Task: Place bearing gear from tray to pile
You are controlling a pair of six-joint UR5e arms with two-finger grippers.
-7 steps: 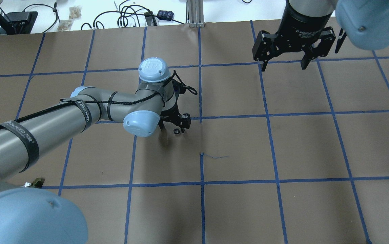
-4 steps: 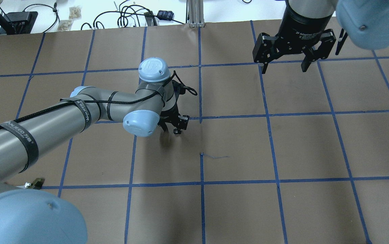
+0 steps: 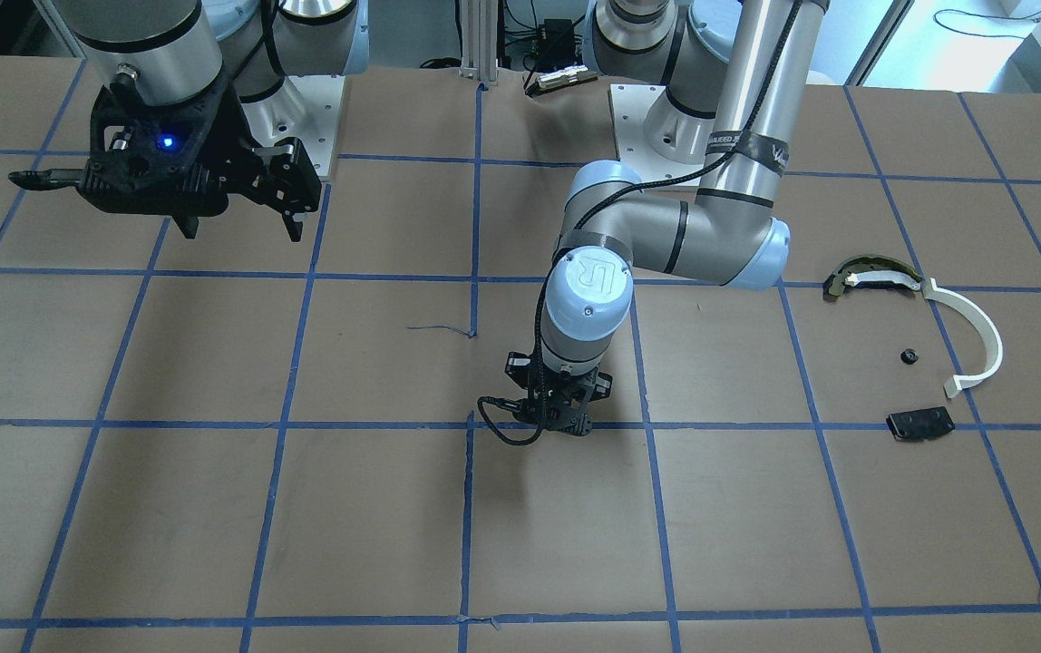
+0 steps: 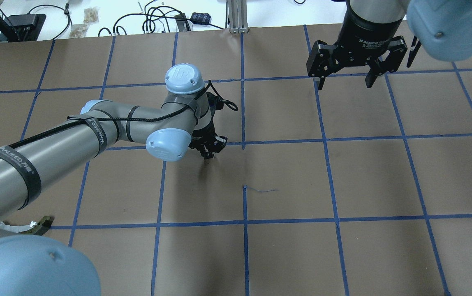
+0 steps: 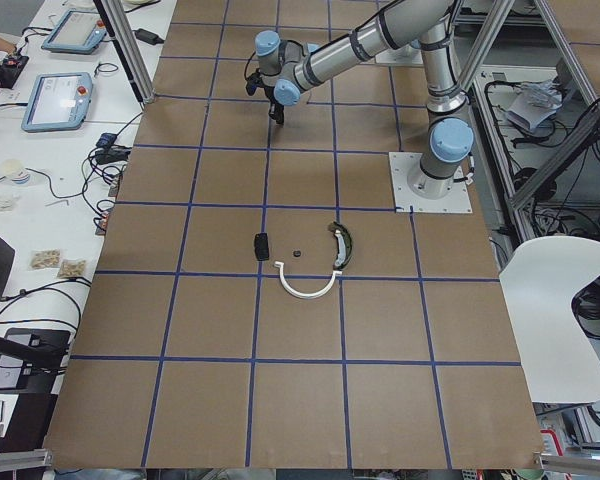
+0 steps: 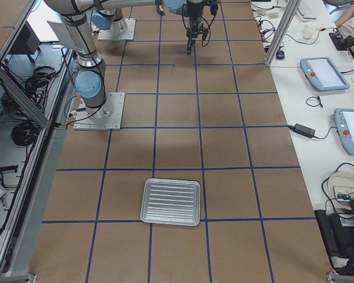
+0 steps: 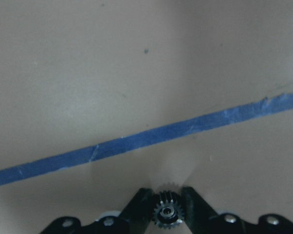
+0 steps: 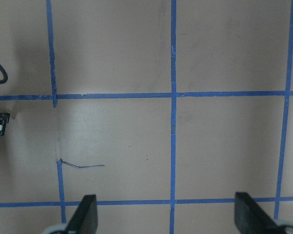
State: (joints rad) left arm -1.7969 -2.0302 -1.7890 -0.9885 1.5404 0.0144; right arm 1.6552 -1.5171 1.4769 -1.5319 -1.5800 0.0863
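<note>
At the bottom edge of the left wrist cam, the left claw (image 7: 168, 207) is pinched narrow on the bearing gear (image 7: 168, 214). It's a small dark toothed wheel w/ a shiny hub, a black finger (image 7: 140, 207) pressed in on each side, and a blue tape line slants across the frame above it. Whether the gear clears the desk, can't tell from here.

Front-facing view now: that claw (image 3: 557, 419) points straight down at frame ctr, over a tape line on the brown desk (image 3: 212, 508). The gear's too small to pick out there.

Right side of that frame is the pile (image 5: 310, 296). There's a white curved half-ring (image 3: 983, 331), a dark and cream arc piece (image 3: 865, 275) right at its upper end, and a flat black plate (image 3: 919, 423) lower down. A tiny black bit (image 3: 909, 355) sits btwn them. Gear and pile are well apart.

Upper left of the same frame, the right claw (image 3: 241, 227) hangs above the desk, fingers spread wide.

In the right-side view the tray (image 6: 171, 202), ribbed metal, lies low-ctr, far from both claws.
</note>
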